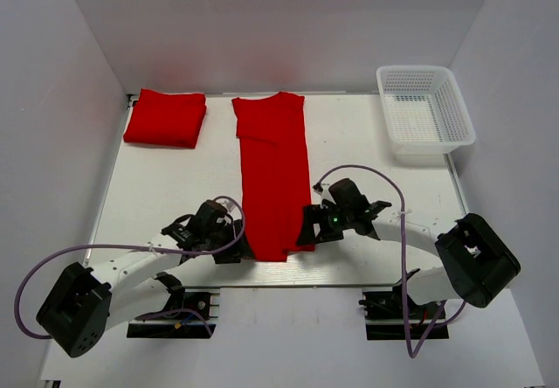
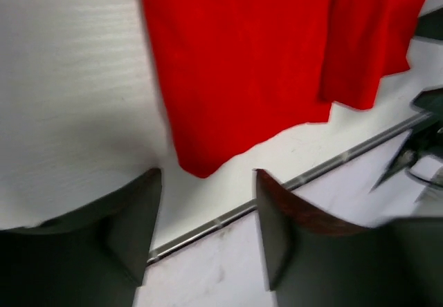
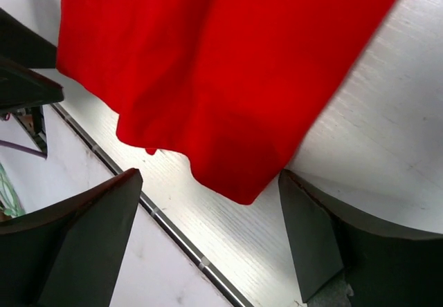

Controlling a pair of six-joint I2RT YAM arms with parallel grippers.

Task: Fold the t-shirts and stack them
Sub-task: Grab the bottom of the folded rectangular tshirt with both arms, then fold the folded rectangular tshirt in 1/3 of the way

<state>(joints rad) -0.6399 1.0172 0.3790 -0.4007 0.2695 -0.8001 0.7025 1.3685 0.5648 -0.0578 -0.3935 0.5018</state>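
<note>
Near edge: left end effector (image 1: 232, 246) and right end effector (image 1: 306, 231) are both released, jaws apart and empty, one at each near hem corner of the long t-shirt (image 1: 273, 178) lying lengthwise mid-counter (image 1: 175, 196). Step looks like a small adjustment of the hem, so next each should pinch its corner and both shift it a little, then release. Folded t-shirt (image 1: 166, 117) sits far left, basket (image 1: 419, 70) far right.

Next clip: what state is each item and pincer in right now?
Centre t-shirt: folded lengthwise into a strip, lying flat.
Far-left t-shirt: folded compact, lying flat.
Basket: upright, empty.
Left pincer: open, by the strip's near left corner, holding nothing.
Right pincer: open, by its near right corner, holding nothing.
</note>
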